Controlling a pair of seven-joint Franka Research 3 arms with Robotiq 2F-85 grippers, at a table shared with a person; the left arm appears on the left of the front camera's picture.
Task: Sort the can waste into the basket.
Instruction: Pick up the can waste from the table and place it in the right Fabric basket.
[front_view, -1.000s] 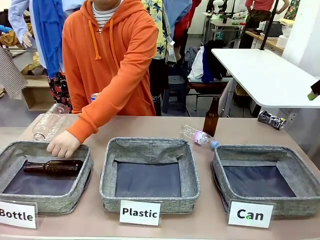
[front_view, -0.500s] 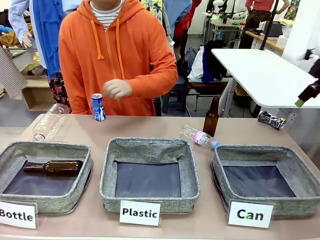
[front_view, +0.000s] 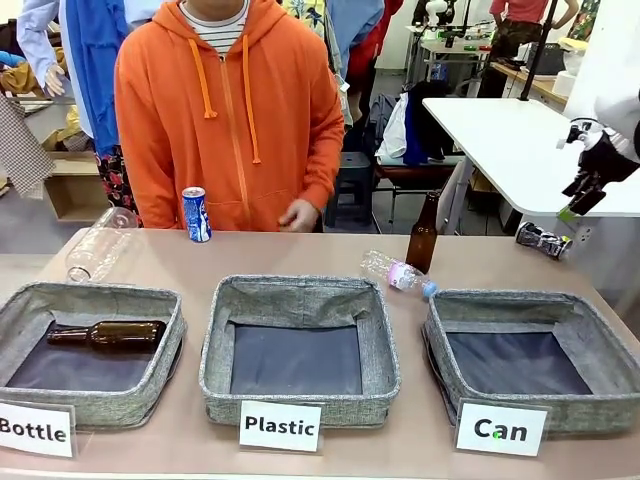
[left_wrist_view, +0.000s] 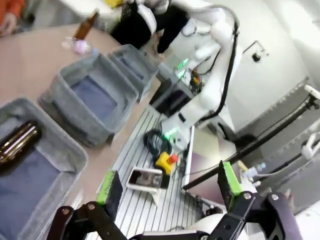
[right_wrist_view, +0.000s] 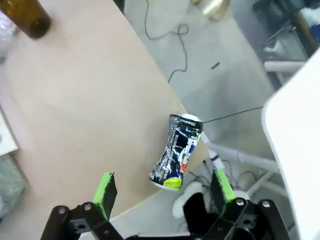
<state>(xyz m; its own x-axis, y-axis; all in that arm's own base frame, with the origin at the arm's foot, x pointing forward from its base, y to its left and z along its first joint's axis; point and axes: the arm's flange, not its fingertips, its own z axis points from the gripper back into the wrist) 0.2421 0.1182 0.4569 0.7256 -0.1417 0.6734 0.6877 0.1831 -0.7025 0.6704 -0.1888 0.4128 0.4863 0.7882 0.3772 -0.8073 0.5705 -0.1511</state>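
Note:
A blue can (front_view: 196, 214) stands upright at the table's far edge, in front of the person. The crushed dark, silvery can (front_view: 543, 240) lies at the far right corner of the table. My right gripper (front_view: 571, 210) hangs open just above it. In the right wrist view the crushed can (right_wrist_view: 177, 151) lies near the table edge, beyond the open right gripper (right_wrist_view: 162, 189). The grey basket (front_view: 437, 342) behind the "Can" card (front_view: 500, 428) sits at the front right with nothing in it. My left gripper (left_wrist_view: 169, 183) is open over the robot's side of the table.
A brown bottle (front_view: 422, 235) stands by a lying clear plastic bottle (front_view: 395, 272), behind the Can basket. Another clear bottle (front_view: 95, 248) lies far left. The Bottle basket (front_view: 172, 345) holds a brown bottle (front_view: 105, 334). The Plastic basket (front_view: 212, 350) is in the middle. The person's hand (front_view: 298, 215) rests at the far edge.
The person's arm has pulled back from the Bottle basket to the far edge, uncovering the blue can. My right gripper has come down into view at the upper right.

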